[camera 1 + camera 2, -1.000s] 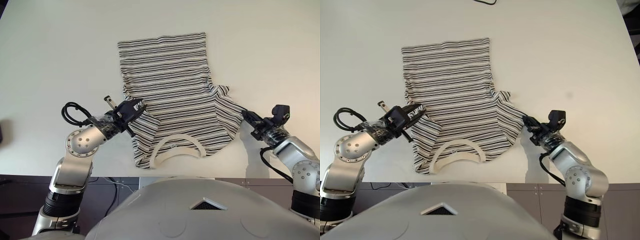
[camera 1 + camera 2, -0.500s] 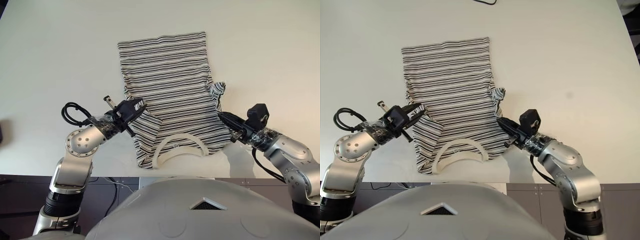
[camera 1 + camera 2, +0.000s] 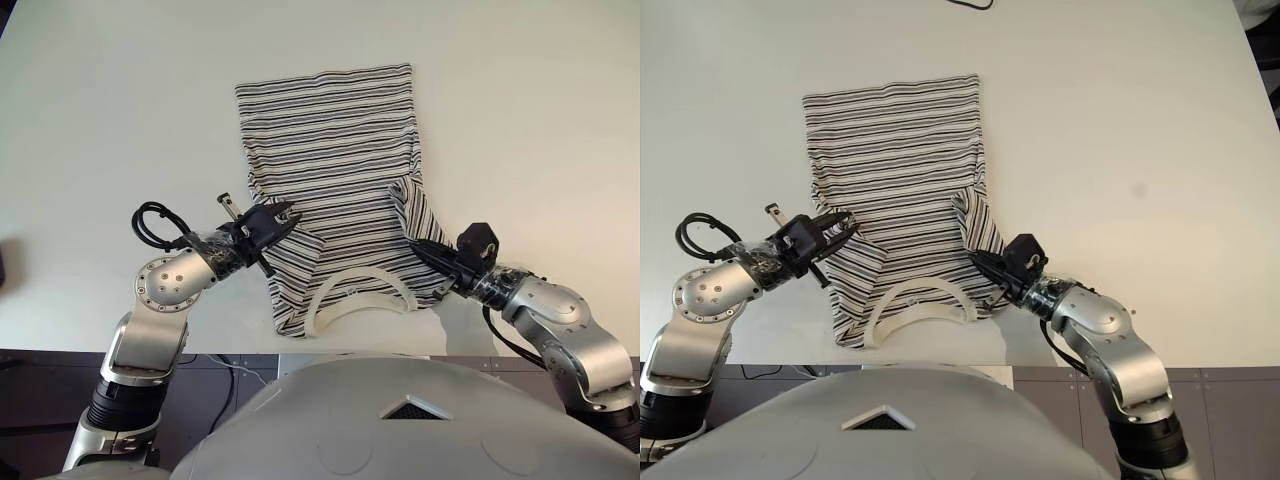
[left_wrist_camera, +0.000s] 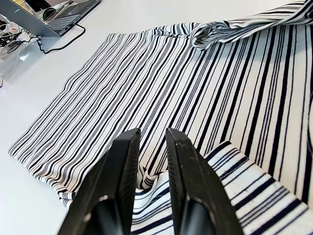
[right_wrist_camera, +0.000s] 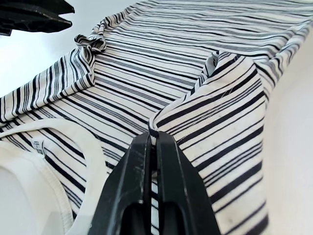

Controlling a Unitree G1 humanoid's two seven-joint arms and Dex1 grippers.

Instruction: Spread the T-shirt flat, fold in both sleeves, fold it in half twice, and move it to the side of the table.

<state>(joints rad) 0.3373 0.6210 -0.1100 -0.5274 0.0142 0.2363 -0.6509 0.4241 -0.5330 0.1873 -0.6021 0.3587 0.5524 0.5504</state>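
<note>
right jaws are now in over the black-and-white striped cotton t-shirt (image 3: 330,150), pressed together on its right sleeve (image 3: 412,210). a second ago they were out at the shirt's edge. the sleeve is dragged inward and doubled over the body, not yet released. left jaws barely move, slightly spread, empty, just over the folded left sleeve (image 3: 300,255). the shirt lies on the white desk (image 3: 120,120) between and beyond both jaws. sleeve step looks nearly done, halving next. right wrist view confirms the pinch on a fabric crease. left wrist view shows the left jaws' gap and a grey laptop (image 4: 63,19) past the hem.
</note>
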